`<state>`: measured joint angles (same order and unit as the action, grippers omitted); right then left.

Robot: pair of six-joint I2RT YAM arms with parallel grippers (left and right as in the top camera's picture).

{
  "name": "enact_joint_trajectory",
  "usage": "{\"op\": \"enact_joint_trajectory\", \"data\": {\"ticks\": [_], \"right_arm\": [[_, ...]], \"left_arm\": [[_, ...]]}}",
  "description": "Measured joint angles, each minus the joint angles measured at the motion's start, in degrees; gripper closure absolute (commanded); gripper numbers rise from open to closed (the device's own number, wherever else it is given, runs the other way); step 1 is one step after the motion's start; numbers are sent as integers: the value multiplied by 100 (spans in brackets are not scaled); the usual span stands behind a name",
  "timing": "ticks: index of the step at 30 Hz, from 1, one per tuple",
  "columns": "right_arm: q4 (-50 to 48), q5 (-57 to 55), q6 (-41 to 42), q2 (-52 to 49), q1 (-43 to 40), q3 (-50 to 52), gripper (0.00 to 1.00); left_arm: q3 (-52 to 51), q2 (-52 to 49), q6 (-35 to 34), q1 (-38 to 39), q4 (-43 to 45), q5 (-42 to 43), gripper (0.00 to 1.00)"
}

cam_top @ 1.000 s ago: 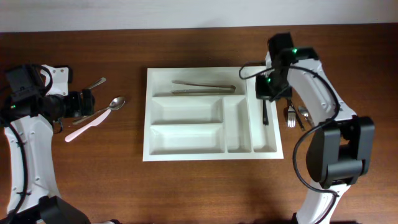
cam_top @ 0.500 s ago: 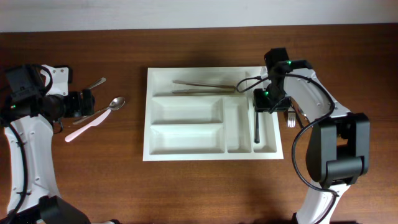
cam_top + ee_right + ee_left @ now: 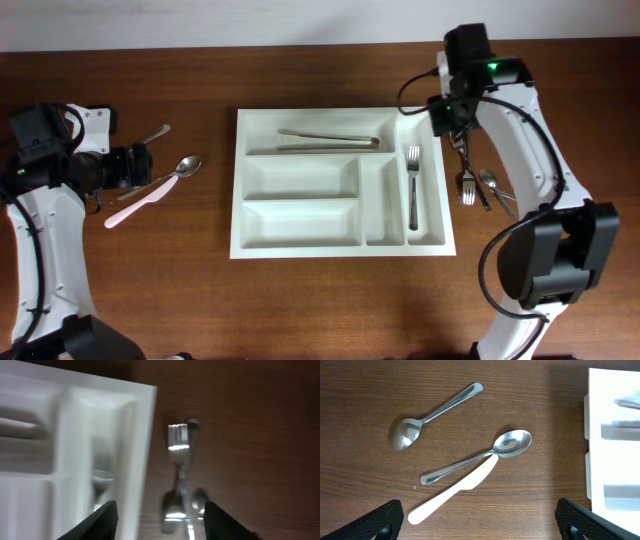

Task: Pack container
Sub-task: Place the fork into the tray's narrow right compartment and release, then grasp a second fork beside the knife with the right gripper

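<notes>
Working outward from the near side: leave the container [image 3: 340, 248] undisturbed, flat on the tabletop [image 3: 330, 300] between the arms, its two nearer long compartments bare and one fork [image 3: 412, 185] lying lengthwise in its rightmost narrow slot; on the left, keep the left gripper [image 3: 143, 162], spread wide and empty, clear of the white knife [image 3: 140, 205], the spoon [image 3: 187, 166] at its tip and a second spoon [image 3: 155, 132] farther off; on the right, take the next pick as the likely step, so lower the right gripper [image 3: 455, 128], parted with nothing between its fingers, over a single handle among the loose forks and spoons [image 3: 470, 185] just outside the container's right wall, jaws square across it, clear of overlapping neighbours and of that wall; farthest off, avoid the tongs [image 3: 328, 138] in the far long compartment
</notes>
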<state>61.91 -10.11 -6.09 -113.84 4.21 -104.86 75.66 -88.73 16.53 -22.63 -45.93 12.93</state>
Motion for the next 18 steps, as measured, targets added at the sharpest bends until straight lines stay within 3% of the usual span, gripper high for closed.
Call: {"op": "enact_joint_trajectory", "data": {"ticks": [6, 11, 15, 18], "right_arm": [[-210, 11, -328, -151, -664, 105, 53], [-201, 400, -452, -529, -1121, 282, 53], [-107, 778, -745, -824, -1187, 308, 54], [-96, 999, -940, -933, -1134, 310, 62]], "left_arm": [[0, 0, 0, 0, 0, 0, 1], [0, 0, 0, 0, 0, 0, 1], [0, 0, 0, 0, 0, -2, 1], [0, 0, 0, 0, 0, 0, 1]]}}
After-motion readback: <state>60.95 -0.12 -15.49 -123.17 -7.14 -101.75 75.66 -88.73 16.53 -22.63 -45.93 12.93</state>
